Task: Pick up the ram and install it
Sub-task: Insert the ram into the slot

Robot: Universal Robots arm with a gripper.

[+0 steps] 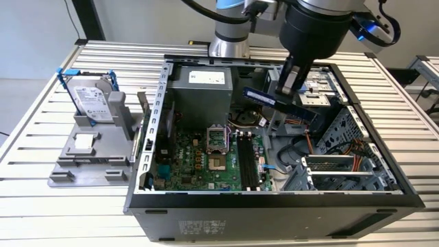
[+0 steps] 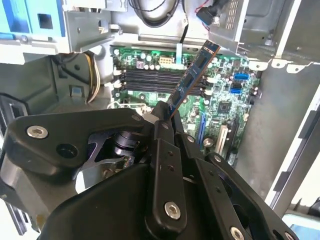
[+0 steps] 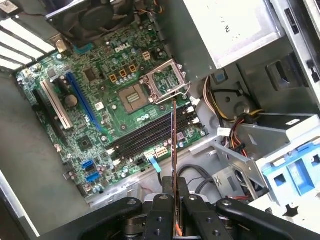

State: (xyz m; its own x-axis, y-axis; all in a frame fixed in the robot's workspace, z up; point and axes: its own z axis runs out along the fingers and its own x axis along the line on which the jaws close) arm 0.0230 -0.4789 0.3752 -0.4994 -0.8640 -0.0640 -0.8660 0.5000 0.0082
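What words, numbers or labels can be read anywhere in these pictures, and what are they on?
Nothing can be quoted; every text is too small or blurred.
White label on the power supply: unreadable.
Label on the hard drive: unreadable.
Small white label on the ram, held in the tool: unreadable.
Sticker on the case front: unreadable.
White print on the motherboard: unreadable.
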